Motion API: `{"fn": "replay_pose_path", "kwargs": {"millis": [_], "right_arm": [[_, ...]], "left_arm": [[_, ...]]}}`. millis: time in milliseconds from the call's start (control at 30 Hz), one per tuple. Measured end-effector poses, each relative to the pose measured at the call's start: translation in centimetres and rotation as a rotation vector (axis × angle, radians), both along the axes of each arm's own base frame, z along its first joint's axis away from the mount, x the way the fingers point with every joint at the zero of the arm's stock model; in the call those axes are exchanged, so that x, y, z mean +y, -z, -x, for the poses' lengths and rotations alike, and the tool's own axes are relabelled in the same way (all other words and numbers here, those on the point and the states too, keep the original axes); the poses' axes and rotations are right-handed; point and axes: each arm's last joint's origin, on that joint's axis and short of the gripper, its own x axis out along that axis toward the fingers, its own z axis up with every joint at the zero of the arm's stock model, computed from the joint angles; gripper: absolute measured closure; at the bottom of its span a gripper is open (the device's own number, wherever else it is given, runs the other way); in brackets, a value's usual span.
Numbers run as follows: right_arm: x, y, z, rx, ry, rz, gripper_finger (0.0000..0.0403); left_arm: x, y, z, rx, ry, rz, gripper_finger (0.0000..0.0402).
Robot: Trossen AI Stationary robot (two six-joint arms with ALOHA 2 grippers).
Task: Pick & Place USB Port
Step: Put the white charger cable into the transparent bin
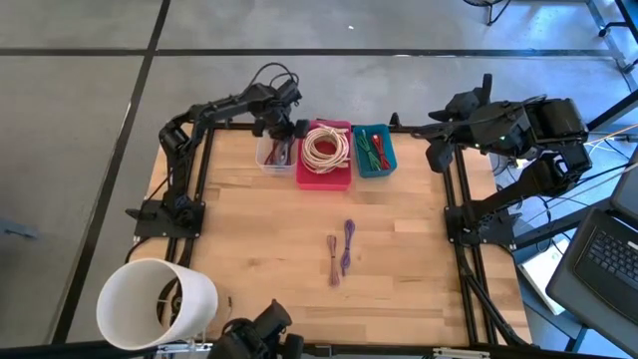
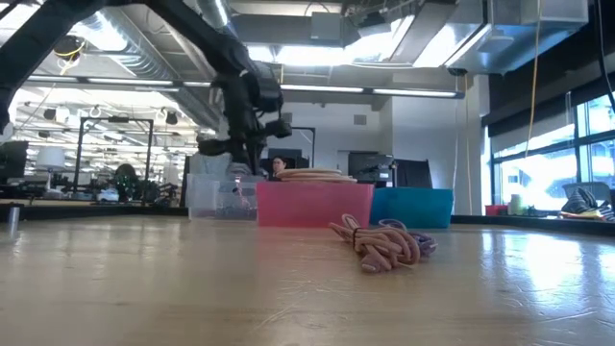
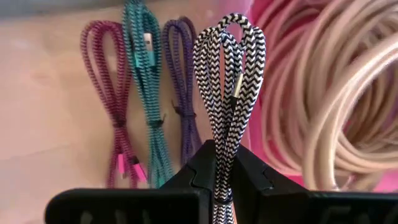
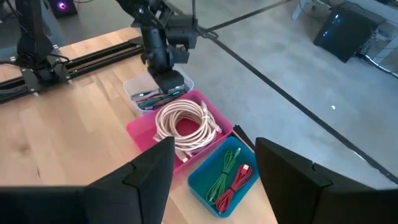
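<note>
braided black-and-white usb cable (image 3: 227,93) is sitting clenched in the left gripper (image 3: 222,180) above the clear bin (image 1: 271,152), three coloured cables lying inside; two more cables (image 1: 340,251) are resting mid-table, right gripper (image 4: 214,168) spread wide.

Black-and-white zigzag cable (image 3: 227,93) — beside pink bin (image 1: 324,179), teal bin (image 1: 375,168).

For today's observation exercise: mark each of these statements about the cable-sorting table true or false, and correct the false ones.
1. The left tool is shut on a black-and-white cable. True.
2. The pink bin holds a coil of cream cable. True.
3. The blue bin is empty. False: it holds green and red cables.
4. The right tool grips a cable. False: it is open, holding nothing.
5. Two bundled cables lie loose on the table. True.
</note>
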Motion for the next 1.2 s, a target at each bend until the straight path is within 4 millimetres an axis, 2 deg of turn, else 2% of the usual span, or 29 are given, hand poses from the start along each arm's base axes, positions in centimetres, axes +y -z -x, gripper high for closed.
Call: {"fn": "replay_pose_path", "kwargs": {"millis": [533,967,1200], "right_arm": [[0.0,0.0,0.0,0.01,-0.01,0.012,0.0178],[0.0,0.0,0.0,-0.004,0.004,-0.005,0.0178],[0.0,0.0,0.0,-0.006,0.007,-0.008,0.0178]], "left_arm": [[-0.1,5.2,1.3,-0.048,-0.088,0.015,0.0384],[0.5,5.7,2.2,-0.063,-0.11,0.015,0.0382],[0.5,5.6,2.0,-0.083,-0.075,0.005,0.0341]]}}
